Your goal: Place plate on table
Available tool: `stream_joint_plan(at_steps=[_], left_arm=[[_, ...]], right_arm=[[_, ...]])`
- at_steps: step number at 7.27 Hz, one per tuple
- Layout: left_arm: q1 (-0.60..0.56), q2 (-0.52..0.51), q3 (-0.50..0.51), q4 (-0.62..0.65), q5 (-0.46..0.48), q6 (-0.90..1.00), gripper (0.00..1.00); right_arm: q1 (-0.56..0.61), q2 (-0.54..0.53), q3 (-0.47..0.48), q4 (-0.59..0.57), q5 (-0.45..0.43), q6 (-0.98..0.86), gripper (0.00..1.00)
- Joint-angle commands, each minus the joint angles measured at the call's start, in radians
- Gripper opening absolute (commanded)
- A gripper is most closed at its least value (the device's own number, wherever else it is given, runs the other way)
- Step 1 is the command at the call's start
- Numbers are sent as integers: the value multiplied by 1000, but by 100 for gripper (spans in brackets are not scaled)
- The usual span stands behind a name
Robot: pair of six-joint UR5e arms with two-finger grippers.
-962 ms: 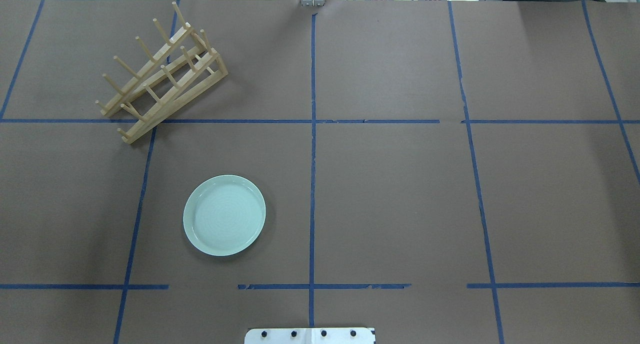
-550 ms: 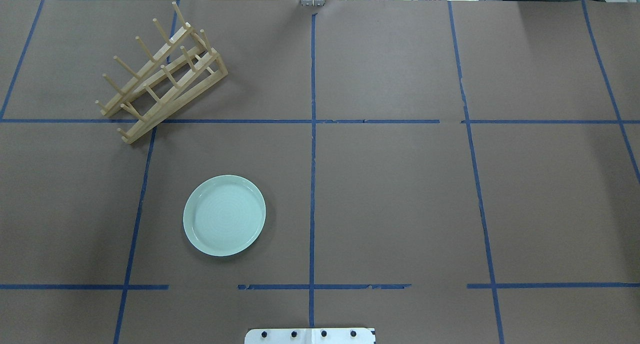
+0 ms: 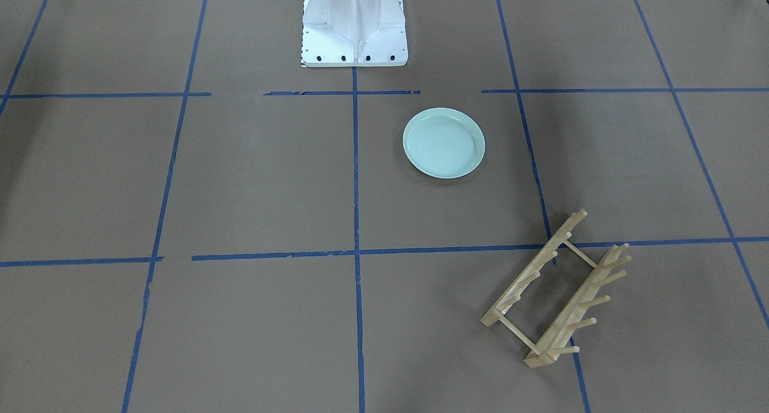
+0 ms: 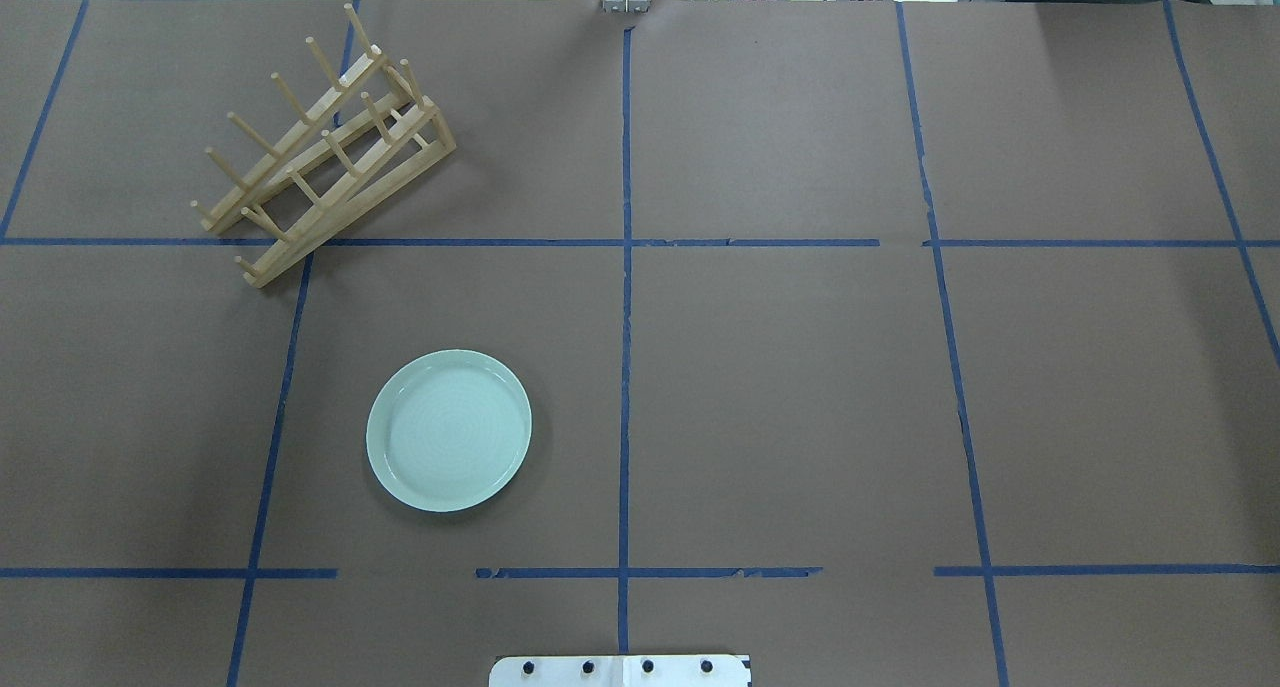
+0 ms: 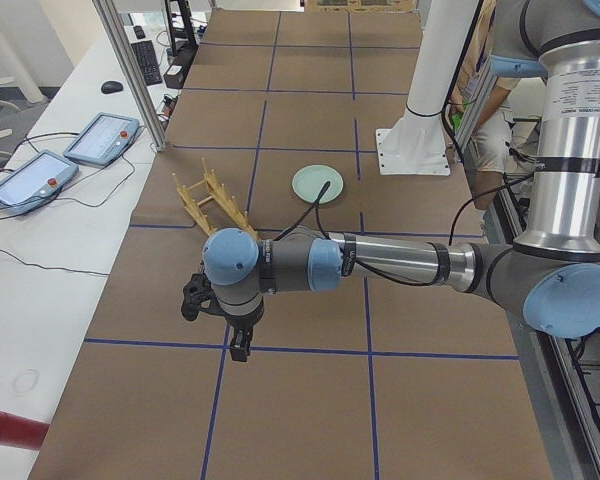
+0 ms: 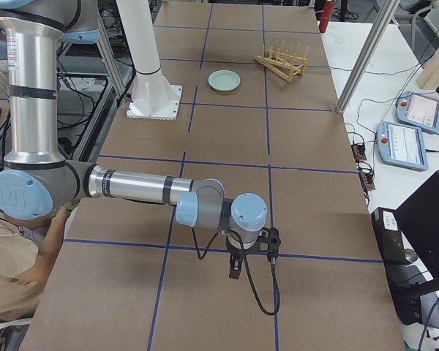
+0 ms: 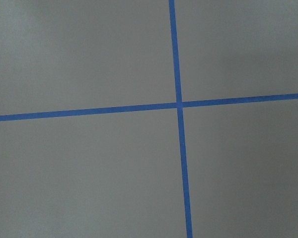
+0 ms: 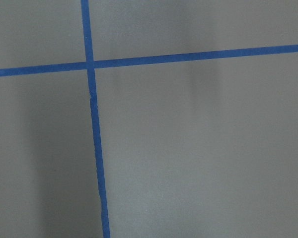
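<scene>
The pale mint-green plate (image 4: 449, 430) lies flat on the brown table (image 4: 800, 387), in the left half near the robot base; it also shows in the front-facing view (image 3: 444, 142) and both side views (image 5: 318, 184) (image 6: 224, 80). No gripper touches it. My left gripper (image 5: 238, 345) hangs over the table's far left end, well away from the plate, and I cannot tell whether it is open or shut. My right gripper (image 6: 235, 269) hangs over the far right end, and I cannot tell its state either. Both wrist views show only brown paper and blue tape lines.
A light wooden peg rack (image 4: 325, 147) stands at the back left, apart from the plate and with no plate in it. The white robot base (image 3: 354, 25) sits at the table's near edge. Tablets (image 5: 100, 138) and cables lie on the side bench.
</scene>
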Motion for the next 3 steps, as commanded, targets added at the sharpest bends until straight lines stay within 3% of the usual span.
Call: stream_joint_plan(at_steps=[1,3], left_arm=[[4,-13,14,-3,7,-1,100],[-1,-15,-2,2,29,1,100]], right_arm=[[0,0,0,0,0,0,100],[0,0,0,0,0,0,100]])
